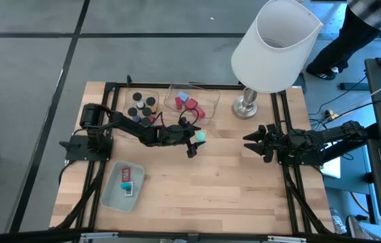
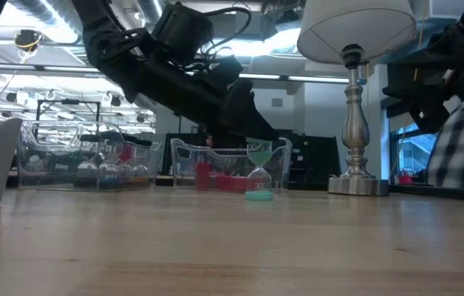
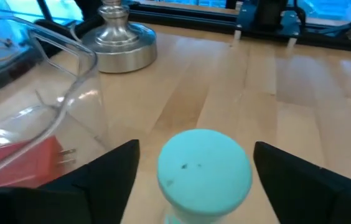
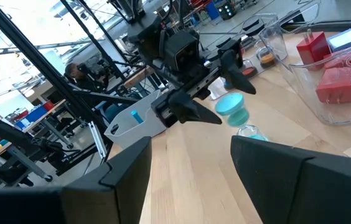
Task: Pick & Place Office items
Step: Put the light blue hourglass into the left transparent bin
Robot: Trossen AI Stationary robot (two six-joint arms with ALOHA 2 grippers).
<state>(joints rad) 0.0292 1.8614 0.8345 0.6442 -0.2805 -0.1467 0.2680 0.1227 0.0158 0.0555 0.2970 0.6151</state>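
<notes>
Teal hourglass [image 3: 204, 169] upright, round cap, clear waist; left gripper [image 1: 195, 142] fingers spread beside it, not touching.

Teal-capped sand timer [image 3: 205, 167], red blocks [image 4: 338, 83], seemingly pale grey tray [image 1: 119, 187]

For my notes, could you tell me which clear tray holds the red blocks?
The clear tray nearer the lamp; the other clear tray holds black round caps.

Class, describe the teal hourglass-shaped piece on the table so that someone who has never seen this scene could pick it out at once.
Start at the big white lamp at the table's back edge, then move to the clear tray of red blocks beside it. Just in front of that tray, the teal hourglass-shaped piece stands upright on bare wood between the left gripper's open fingers, the only teal piece outside a tray.
</notes>
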